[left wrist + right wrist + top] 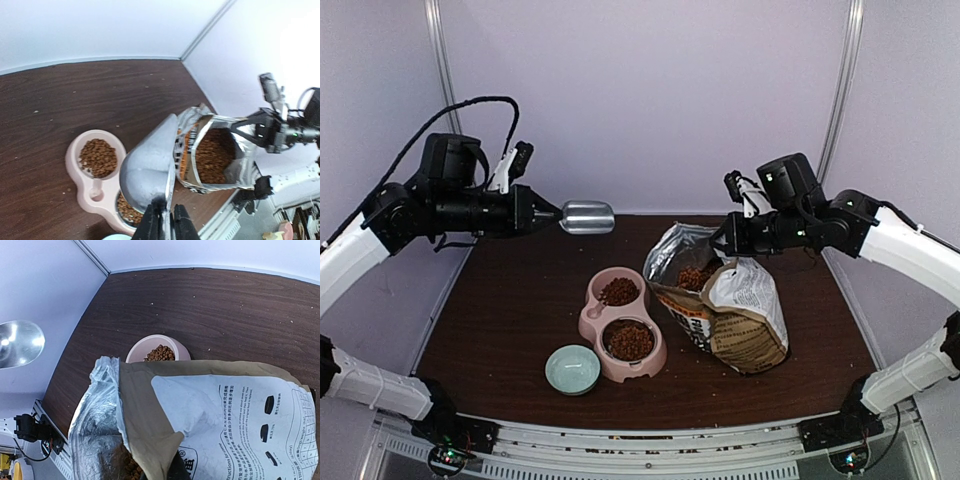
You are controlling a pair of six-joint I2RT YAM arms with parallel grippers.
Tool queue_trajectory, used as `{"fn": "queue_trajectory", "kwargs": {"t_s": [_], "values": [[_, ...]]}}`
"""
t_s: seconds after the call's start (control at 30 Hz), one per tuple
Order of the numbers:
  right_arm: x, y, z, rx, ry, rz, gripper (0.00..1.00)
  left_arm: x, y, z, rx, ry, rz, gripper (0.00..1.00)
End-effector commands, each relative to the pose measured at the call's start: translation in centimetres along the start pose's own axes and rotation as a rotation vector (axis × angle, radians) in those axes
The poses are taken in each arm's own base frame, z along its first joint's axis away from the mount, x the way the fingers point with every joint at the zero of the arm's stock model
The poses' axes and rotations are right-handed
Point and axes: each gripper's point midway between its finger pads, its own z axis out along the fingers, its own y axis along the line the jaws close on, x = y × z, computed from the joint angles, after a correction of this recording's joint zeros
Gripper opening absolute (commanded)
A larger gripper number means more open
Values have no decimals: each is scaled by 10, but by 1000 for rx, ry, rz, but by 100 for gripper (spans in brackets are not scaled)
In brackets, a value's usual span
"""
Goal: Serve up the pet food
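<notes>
The pet food (pixel 630 342) fills both cups of the pink double bowl (pixel 590 322) at the table's middle, and more pet food (pixel 214 156) lies inside the open paper bag (pixel 745 310) to its right. My left gripper (pixel 550 214) hangs high at the back left, shut on the handle of a metal scoop (pixel 587 217). No kibble shows in the scoop (pixel 149 167). My right gripper (pixel 725 243) is shut on the bag's upper rim and holds the mouth open. In the right wrist view only a dark fingertip (pixel 176 471) shows under the bag's folded edge (pixel 150 425).
A small pale-teal bowl (pixel 572 369) stands just left of the pink bowl's near cup. White walls close the back and both sides. Loose crumbs dot the dark wooden tabletop (pixel 510 320). A metal rail (pixel 650 455) runs along the near edge.
</notes>
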Motion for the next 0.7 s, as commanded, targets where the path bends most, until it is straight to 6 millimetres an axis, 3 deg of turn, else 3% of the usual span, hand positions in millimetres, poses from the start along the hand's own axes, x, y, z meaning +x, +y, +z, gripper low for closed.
{"fn": "queue_trajectory", "kwargs": {"t_s": [0.0,0.17,0.3,0.53,0.67], "values": [[-16,30,-25,-98,-102,-53,0,13,-56,-12,200,20,45,0],[-6,37,-25,-101,-90,-72,0,35,-97,-14,262,67,108,0],[0,39,-24,-100,-82,-76,0,45,-111,-3,248,95,143,0],[5,47,-23,-97,-82,-87,0,62,-108,37,117,160,201,0],[9,52,-20,-92,-86,-89,0,87,-76,75,-134,261,205,0]]}}
